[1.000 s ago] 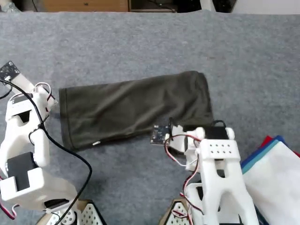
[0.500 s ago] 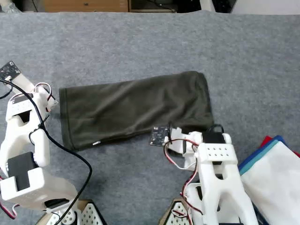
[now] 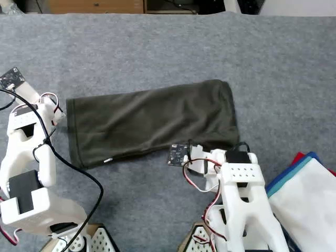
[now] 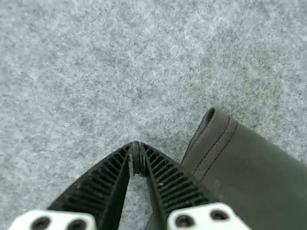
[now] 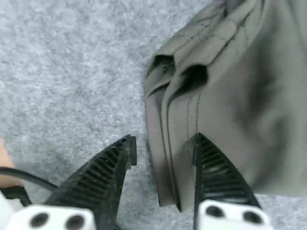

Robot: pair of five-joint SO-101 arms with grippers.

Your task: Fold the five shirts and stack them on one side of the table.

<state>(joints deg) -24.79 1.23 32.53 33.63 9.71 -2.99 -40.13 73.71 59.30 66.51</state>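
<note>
Shirt (image 3: 152,123): dark olive, long folded strip

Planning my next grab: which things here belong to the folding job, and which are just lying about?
Job: dark shirt; stack of folded shirts; left gripper, shut; right gripper, open at the shirt's corner.
Lying about: wooden furniture beyond the table.

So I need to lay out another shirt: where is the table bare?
Bare: the wide far strip of table beyond the dark shirt, and the right side past it. Crowded: near right corner, the folded stack beside the right arm.
</note>
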